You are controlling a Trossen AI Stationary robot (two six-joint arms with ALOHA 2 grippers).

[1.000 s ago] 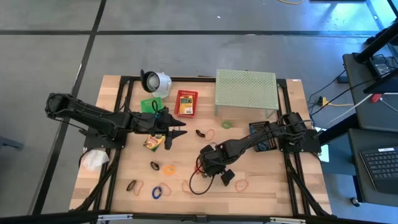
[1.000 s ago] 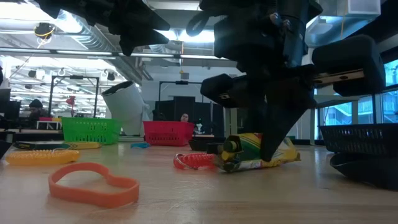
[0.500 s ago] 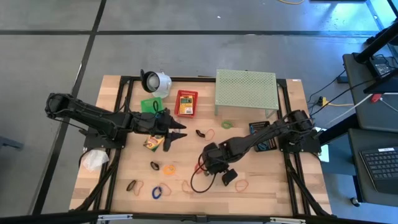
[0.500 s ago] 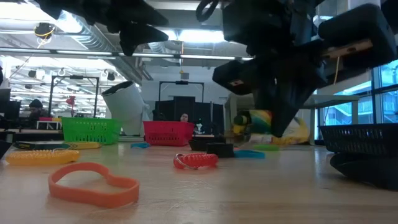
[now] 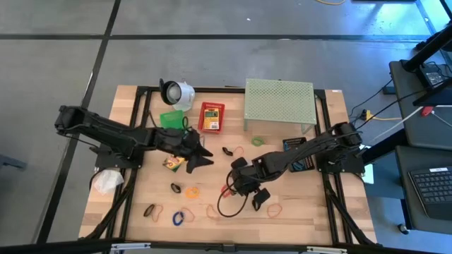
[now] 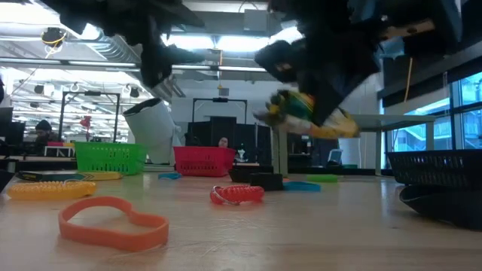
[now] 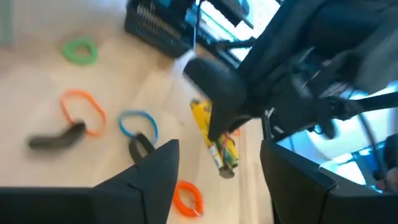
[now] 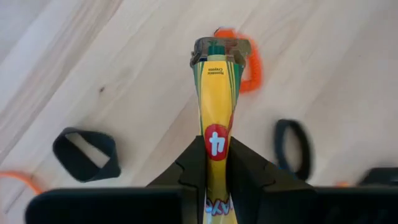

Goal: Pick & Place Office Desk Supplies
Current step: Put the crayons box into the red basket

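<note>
Right tool (image 8: 214, 163) clenches one crayon box (image 8: 214, 93), lifted off the worktop (image 5: 296, 204) near its middle. Left tool (image 5: 200, 154) hangs released over a second box (image 5: 171, 163). About nine rubber bands (image 5: 178, 217) lie scattered.

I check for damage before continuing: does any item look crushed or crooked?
The yellow-and-green cardboard crayon box looks squashed: the right end effector pinches it into a thin wedge. It hangs tilted above the wooden table.
</note>
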